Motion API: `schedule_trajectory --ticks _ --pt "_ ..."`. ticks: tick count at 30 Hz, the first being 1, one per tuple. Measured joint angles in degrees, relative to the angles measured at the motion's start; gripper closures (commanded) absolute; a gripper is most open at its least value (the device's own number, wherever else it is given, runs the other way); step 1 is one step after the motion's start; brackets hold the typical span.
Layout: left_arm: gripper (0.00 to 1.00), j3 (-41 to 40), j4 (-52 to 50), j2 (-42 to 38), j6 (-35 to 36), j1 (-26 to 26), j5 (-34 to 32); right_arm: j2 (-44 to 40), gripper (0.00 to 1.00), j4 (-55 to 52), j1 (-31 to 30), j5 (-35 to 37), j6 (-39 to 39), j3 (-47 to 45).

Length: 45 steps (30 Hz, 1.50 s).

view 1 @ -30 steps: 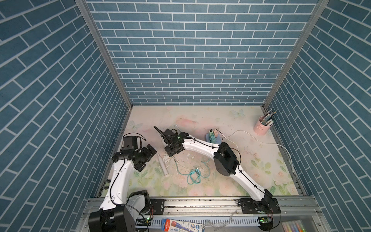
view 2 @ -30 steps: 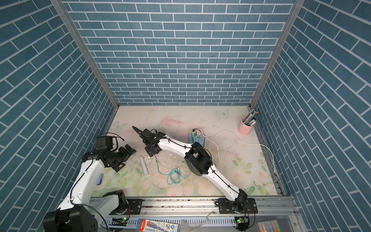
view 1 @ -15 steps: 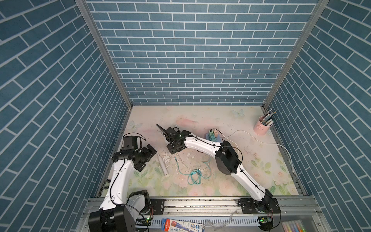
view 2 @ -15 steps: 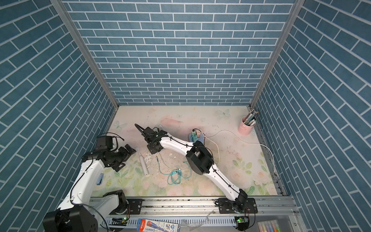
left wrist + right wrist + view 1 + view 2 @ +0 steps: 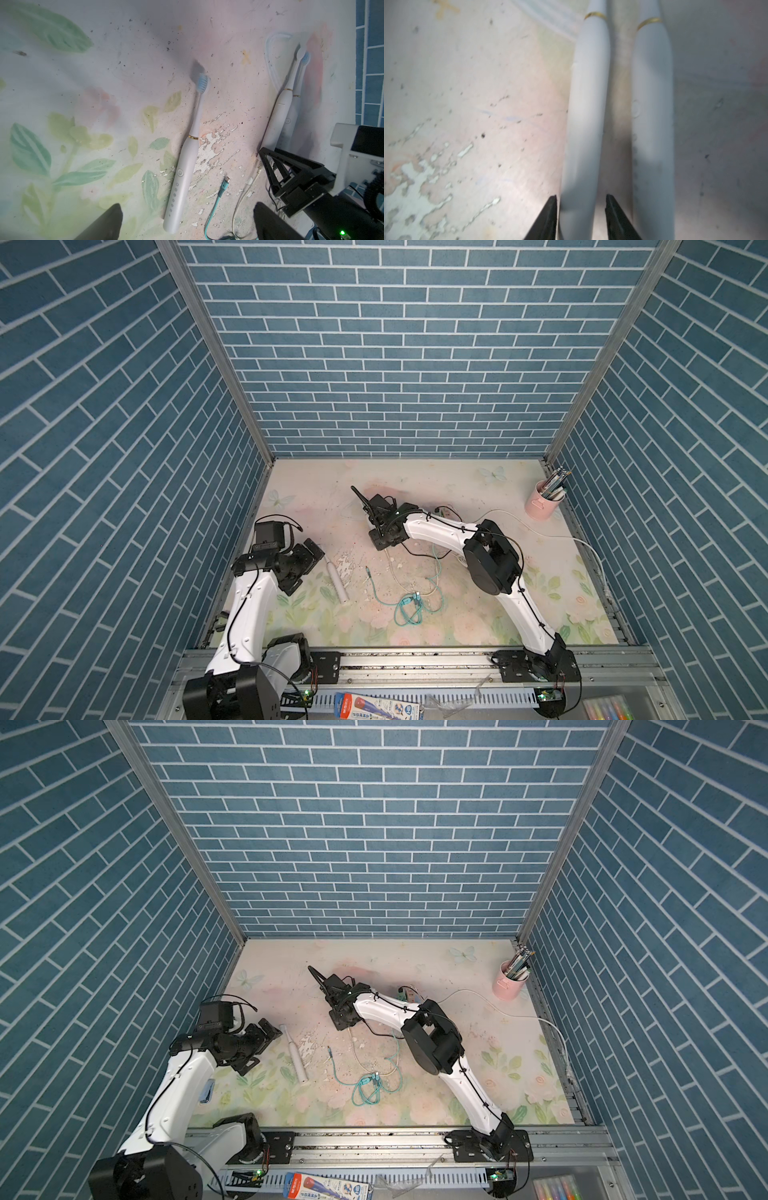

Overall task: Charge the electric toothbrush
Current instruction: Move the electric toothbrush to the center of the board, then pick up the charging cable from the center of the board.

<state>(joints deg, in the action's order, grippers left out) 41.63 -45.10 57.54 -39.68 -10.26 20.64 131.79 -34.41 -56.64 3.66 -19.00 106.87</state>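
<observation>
A white electric toothbrush [image 5: 187, 166] with blue bristles lies flat on the floral mat in both top views [image 5: 336, 578] [image 5: 297, 1052]. My left gripper [image 5: 187, 207] hangs over its handle end, wide open and touching nothing [image 5: 316, 549]. Two more white toothbrushes [image 5: 278, 116] lie side by side farther back. My right gripper [image 5: 581, 199] straddles the butt of one handle [image 5: 587, 104]. One finger is against it and the other stands a little off, so the jaws are open. A teal cable [image 5: 225, 182] with a bare plug and a white cable [image 5: 251, 182] lie between the arms.
The teal cable's coil [image 5: 409, 608] lies mid-mat with the white cable [image 5: 395, 576] looping by it. A teal adapter [image 5: 442, 512] peeks out behind the right arm. A pink cup of pens [image 5: 542, 504] stands at the back right corner. Blue brick walls close three sides.
The right gripper has shifted right and slightly toward the back wall. The left arm and the lying toothbrush have stayed put.
</observation>
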Motion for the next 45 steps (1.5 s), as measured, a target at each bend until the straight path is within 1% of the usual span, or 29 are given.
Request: schedule_trajectory --ticks 4,6,10,12,14,17,20,32,33,37,39,40,43,45 --pt "0.0 0.0 0.0 0.0 -0.02 0.0 0.02 -5.11 0.57 1.84 -3.87 -0.46 -0.66 -4.09" --pt "0.0 0.0 0.0 0.0 0.0 0.0 0.02 -6.64 0.57 2.56 -5.49 -0.72 -1.31 -4.68" --pt "0.0 0.0 0.0 0.0 -0.02 0.0 0.0 -7.63 0.62 5.09 -8.15 -1.07 -2.78 -6.69" --pt "0.01 0.0 0.0 0.0 0.0 0.0 0.02 -7.56 0.64 5.64 -8.37 -1.31 -3.67 -8.66" --pt "0.0 0.0 -0.02 0.0 0.0 0.0 0.0 -7.23 0.65 5.55 -8.24 -1.27 -4.66 -10.27" --pt "0.0 0.0 -0.02 0.0 -0.02 0.0 0.0 -6.95 0.66 5.49 -8.22 -0.98 -5.05 -11.3" --pt "0.0 0.0 -0.02 0.0 -0.02 0.0 -0.02 -6.93 0.69 5.64 -8.13 -0.96 -5.27 -11.37" --pt "0.0 0.0 -0.02 0.0 -0.02 0.0 -0.09 -5.44 0.68 6.12 -9.88 -0.85 -6.29 -11.74" --pt "0.01 0.0 -0.02 0.0 -0.02 0.0 -0.09 -5.4 0.69 6.1 -9.94 -0.83 -6.32 -11.91" --pt "0.0 0.0 -0.04 0.0 -0.04 0.0 -0.13 -5.35 0.83 6.23 -10.23 -0.48 -6.54 -12.13" --pt "0.0 0.0 -0.04 0.0 -0.07 0.0 -0.26 -5.35 0.86 6.19 -10.54 -0.37 -6.84 -12.17" --pt "0.0 0.0 -0.02 0.0 -0.15 0.0 -0.31 -5.35 0.91 6.12 -10.56 -0.28 -6.75 -12.17" --pt "0.0 0.0 -0.04 0.0 -0.24 0.0 -0.52 -5.38 0.95 6.12 -10.78 0.2 -7.04 -12.35" --pt "0.0 0.0 -0.07 0.02 -0.33 0.0 -0.76 -5.51 0.95 6.56 -10.93 0.57 -7.13 -12.81"
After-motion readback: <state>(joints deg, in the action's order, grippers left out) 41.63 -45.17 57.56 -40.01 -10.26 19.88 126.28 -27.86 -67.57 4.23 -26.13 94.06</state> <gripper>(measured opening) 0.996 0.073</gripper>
